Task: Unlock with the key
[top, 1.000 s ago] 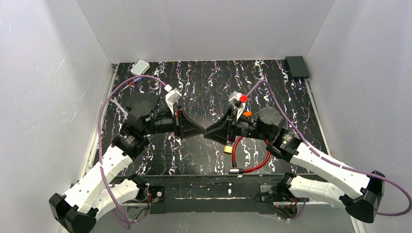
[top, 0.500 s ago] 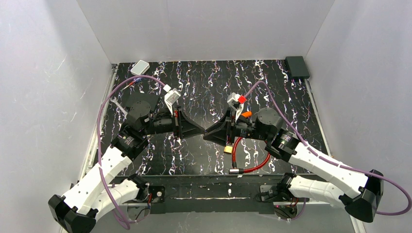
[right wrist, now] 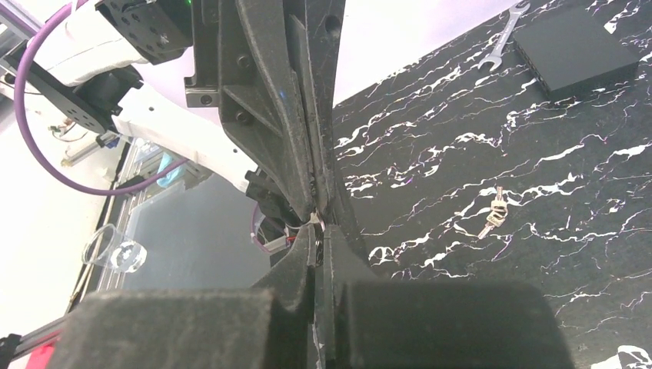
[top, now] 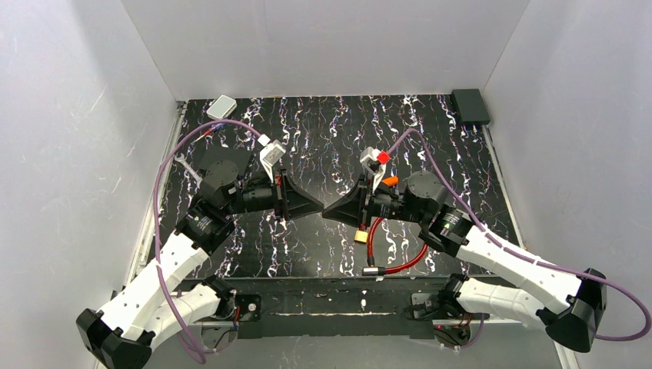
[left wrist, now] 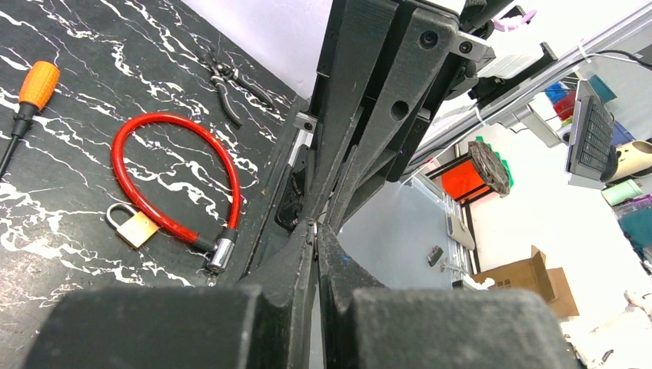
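Two hands faced each other over the middle of the black marbled tabletop [top: 323,138], and they were the biggest things in play. The left hand [top: 320,206] and the right hand [top: 327,213] pointed tip to tip and very near; I could not tell whether they touched. Each wrist view showed its own fingers pressed together with only a hairline between them and something small and thin caught there, so both were closed but not empty.

Next in size, the red cable loop [left wrist: 117,157] lay flat on the near side of the right wrist.

Smaller again, the screwdriver [left wrist: 34,88] lay flat on the tabletop on the far side of that wrist, near the loop but apart from it, and neither hand touched it. It looked light and stiff. The orange handle was the thick part, and the thin black tail sat low against the glossy surface, so it would likely skid or roll if nudged. The handle seemed the place to take hold, pinched across its sides, which would leave the tail free. A hand would need to open only a little wider than that handle.

Smallest, the brass padlock [left wrist: 141,229] sat just beside the cable, its shackle closed.
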Controlling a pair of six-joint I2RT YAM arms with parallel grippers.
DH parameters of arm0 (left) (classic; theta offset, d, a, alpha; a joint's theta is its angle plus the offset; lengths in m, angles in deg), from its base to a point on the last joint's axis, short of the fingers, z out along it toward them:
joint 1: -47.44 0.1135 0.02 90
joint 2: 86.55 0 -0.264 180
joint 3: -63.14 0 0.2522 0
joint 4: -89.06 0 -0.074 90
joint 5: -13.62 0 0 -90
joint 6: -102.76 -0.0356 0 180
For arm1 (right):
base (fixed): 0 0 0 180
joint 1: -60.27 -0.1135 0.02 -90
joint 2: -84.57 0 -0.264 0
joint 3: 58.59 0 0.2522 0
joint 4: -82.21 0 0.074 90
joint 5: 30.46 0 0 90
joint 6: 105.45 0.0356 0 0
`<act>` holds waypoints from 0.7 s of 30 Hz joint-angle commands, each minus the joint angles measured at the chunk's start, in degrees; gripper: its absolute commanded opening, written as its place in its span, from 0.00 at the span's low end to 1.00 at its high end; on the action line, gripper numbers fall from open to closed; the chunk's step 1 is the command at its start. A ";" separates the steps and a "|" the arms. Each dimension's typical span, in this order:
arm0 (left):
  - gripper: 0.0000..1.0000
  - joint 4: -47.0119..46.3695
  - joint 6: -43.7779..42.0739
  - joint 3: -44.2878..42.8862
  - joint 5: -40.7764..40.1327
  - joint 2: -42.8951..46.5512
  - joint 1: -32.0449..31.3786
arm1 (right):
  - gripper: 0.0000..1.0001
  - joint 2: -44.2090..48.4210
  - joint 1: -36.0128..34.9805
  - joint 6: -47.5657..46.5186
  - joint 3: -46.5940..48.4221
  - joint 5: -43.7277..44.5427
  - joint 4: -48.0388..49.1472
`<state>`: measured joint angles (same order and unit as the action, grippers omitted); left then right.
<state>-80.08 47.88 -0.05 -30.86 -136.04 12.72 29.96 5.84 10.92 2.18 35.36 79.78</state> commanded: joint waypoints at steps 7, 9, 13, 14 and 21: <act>0.65 0.30 -0.85 0.42 -2.43 1.52 -0.11 | 0.01 1.77 0.12 -1.27 -0.69 2.24 -0.12; 0.86 2.35 -1.60 0.19 -4.76 2.40 -0.09 | 0.01 2.60 0.12 -1.97 -0.75 4.27 -3.02; 0.98 7.24 -2.24 -0.12 -9.43 3.20 -0.09 | 0.01 5.04 0.12 -2.65 -1.48 11.63 -8.91; 0.98 8.34 -2.29 -0.32 -10.39 2.97 -0.09 | 0.01 5.48 0.12 -2.53 -1.62 13.38 -10.43; 0.88 17.02 -1.76 -2.89 -16.82 -5.50 -0.13 | 0.01 8.98 0.12 1.53 -0.96 43.35 -28.30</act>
<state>-68.21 46.54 -0.88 -43.56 -137.70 12.72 37.67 5.90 10.13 1.00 62.57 59.89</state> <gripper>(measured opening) 0.935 0.052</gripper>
